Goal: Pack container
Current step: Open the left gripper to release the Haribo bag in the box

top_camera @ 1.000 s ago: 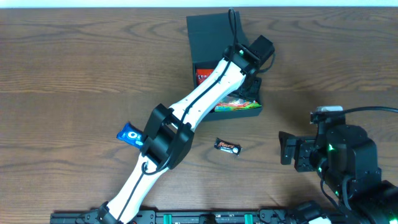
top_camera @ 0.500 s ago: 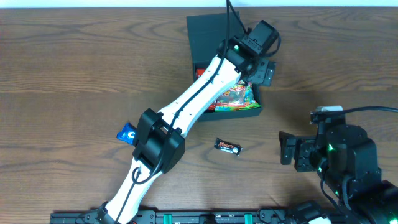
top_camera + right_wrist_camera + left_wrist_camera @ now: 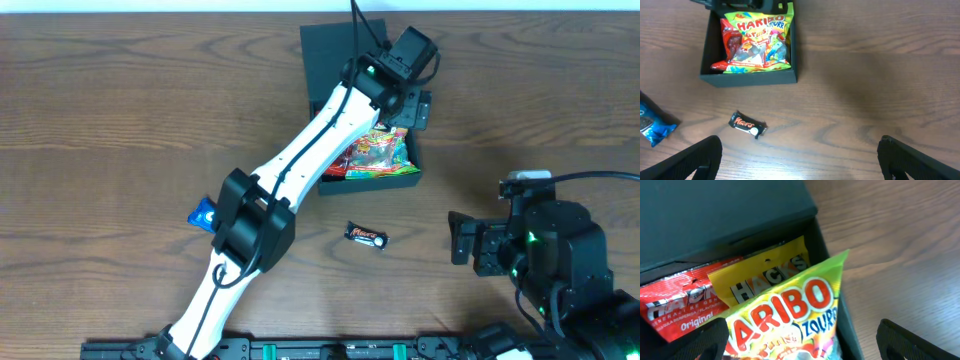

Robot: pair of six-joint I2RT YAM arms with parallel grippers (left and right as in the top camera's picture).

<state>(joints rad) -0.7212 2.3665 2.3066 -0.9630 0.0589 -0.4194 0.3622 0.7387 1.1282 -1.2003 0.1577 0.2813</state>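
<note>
My left claw (image 3: pixel 802 332) hung released, fingers spread wide, over the container (image 3: pixel 372 184), which stood at the far middle of the table with its lid open. The Haribo bag (image 3: pixel 376 152) lay on top of the other packets. I judged it could bulge and stop the lid from closing.

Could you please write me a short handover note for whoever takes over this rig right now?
Left gripper: open, empty, above the container.
Right gripper: open, empty, parked at the right of the table.
Container: lid open. Inside, the Haribo bag lies on top of a yellow Hacks packet and a red packet.
Done: three packets packed.
Left: the Mars bar in front of the container and the blue Oreo packet, partly under the left arm; then probably close the lid.
</note>
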